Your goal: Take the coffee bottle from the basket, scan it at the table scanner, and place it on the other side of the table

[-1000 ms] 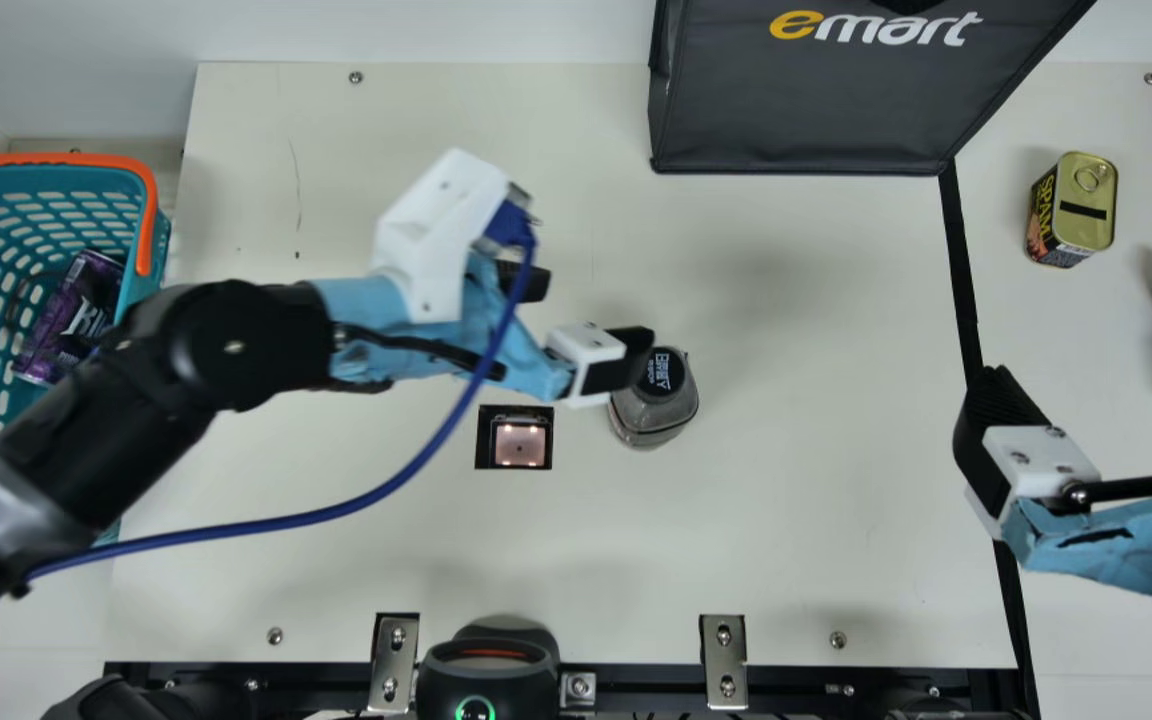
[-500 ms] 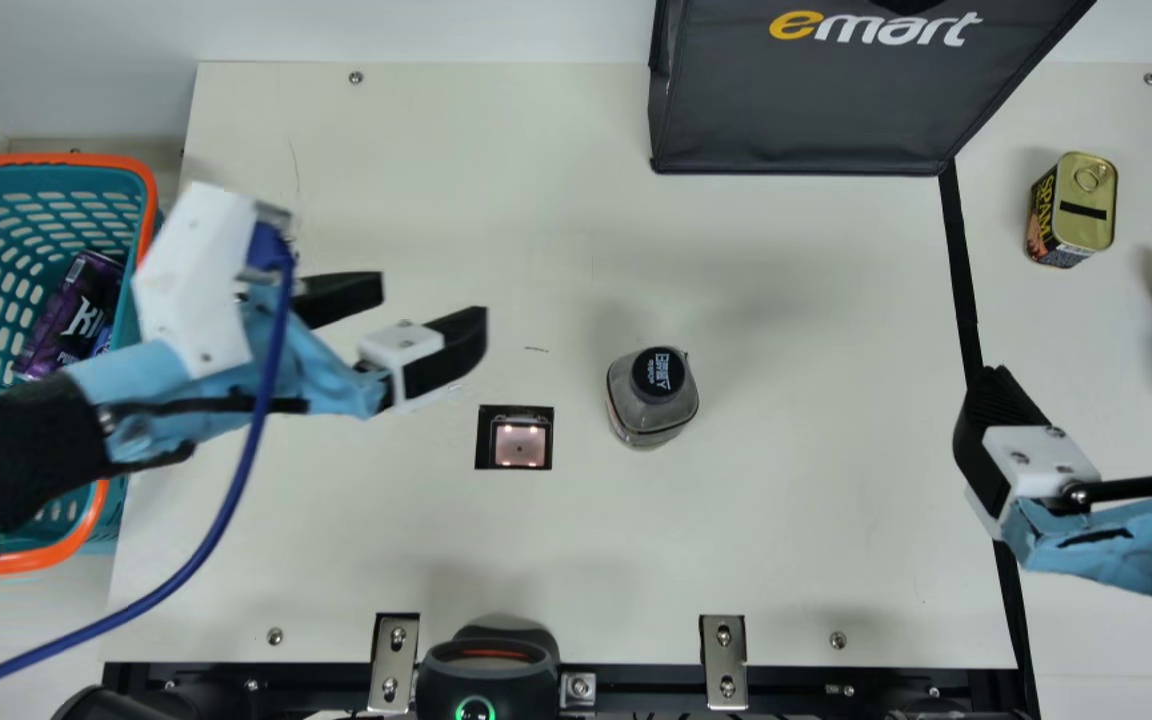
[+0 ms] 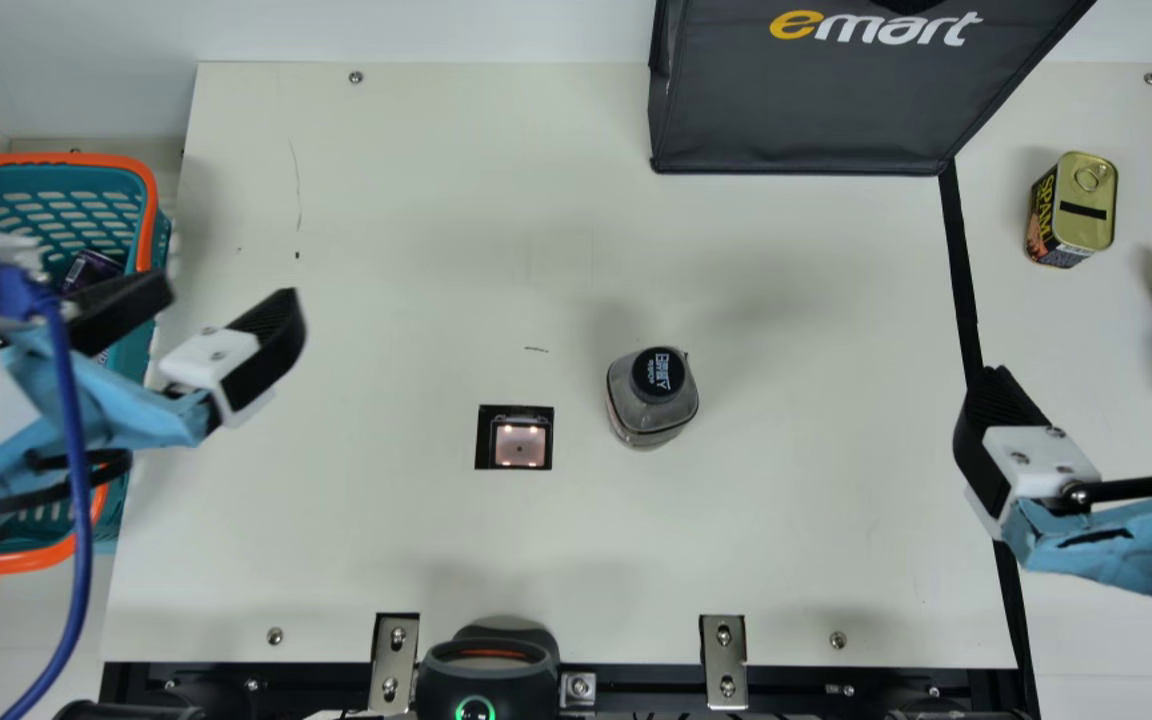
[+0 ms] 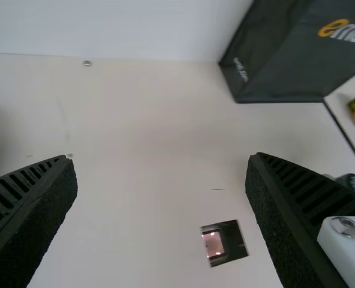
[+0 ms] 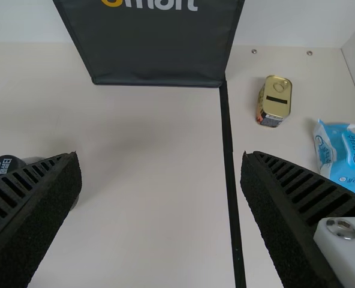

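Now the bottle [image 3: 653, 398]'s out at mid-frame, likely scanned, right-side placing to go, my left claw [image 3: 228, 296] and right claw [image 3: 1086, 385] agape!

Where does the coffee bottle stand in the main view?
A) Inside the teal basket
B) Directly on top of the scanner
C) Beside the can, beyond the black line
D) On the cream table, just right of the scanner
D: the coffee bottle stands upright on the table, right of the scanner.

The robot wears light-blue wrapping [image 3: 1151, 520].
White mounts [image 3: 1036, 460] with silver screws [image 4: 346, 226] back its ribbed black fingers [image 3: 1001, 408]; a blue cable [image 3: 78, 450] runs off the left arm [image 3: 126, 400].
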